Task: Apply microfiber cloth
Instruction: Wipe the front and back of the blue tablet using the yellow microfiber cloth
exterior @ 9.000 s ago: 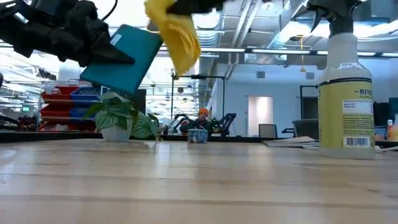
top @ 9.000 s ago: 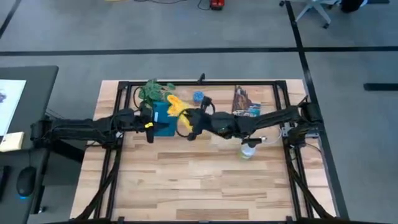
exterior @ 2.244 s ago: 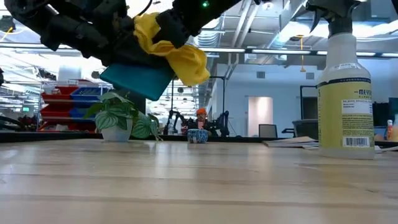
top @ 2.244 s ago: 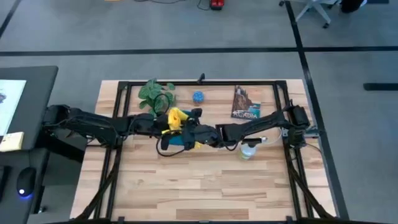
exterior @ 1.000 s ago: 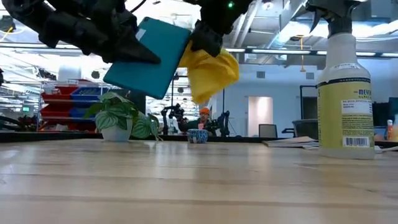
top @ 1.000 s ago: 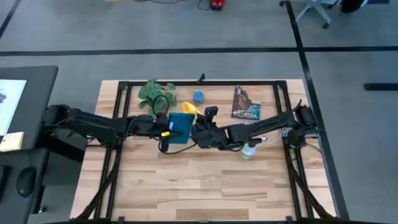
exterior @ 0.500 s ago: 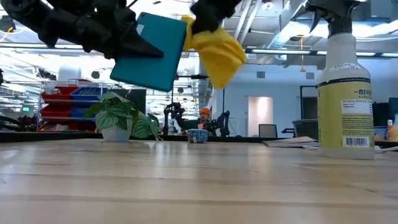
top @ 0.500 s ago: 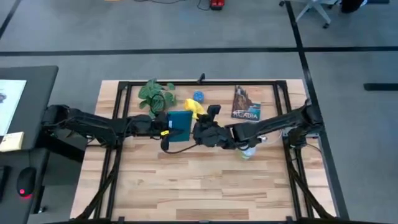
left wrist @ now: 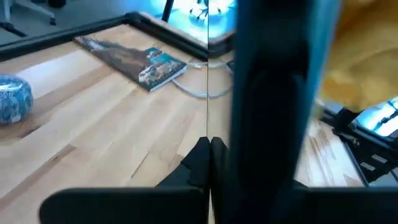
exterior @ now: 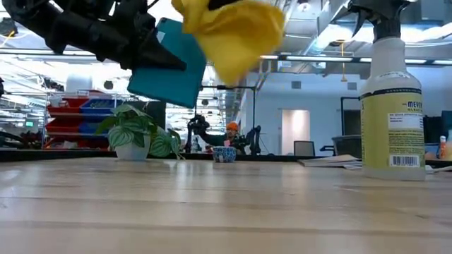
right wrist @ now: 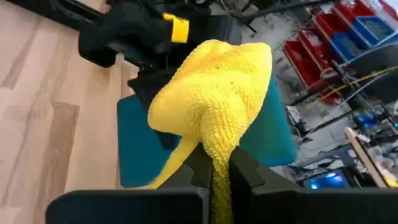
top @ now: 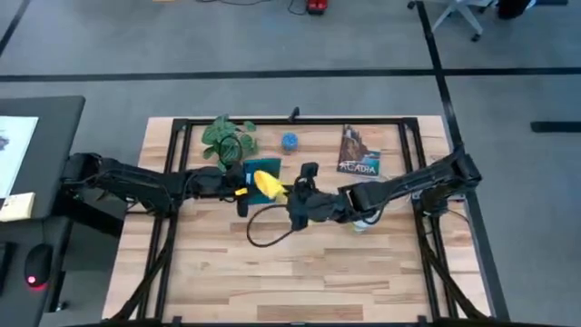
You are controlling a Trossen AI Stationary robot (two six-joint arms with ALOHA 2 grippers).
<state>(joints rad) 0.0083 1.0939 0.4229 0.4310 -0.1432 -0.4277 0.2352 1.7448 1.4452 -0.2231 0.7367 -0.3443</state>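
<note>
Cloth meets tablet above the table

The right tool (right wrist: 214, 167) is clamped on the yellow cloth (right wrist: 214, 106), bunched against the teal tablet (exterior: 169, 67) gripped edge-on by the left tool (top: 238, 190), both held in mid-air.

The microfiber cloth (top: 265, 184) is bright yellow, soft and bunched into a rounded wad. It hangs above the tabletop (top: 300, 263), pinched at one end in the right pincer (right wrist: 214, 163), draped against the teal tablet (exterior: 168, 63).

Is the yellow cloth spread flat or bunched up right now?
Bunched. The microfiber cloth hangs as a rounded wad pinched in the right gripper, draped against the teal tablet held by the left gripper.
</note>
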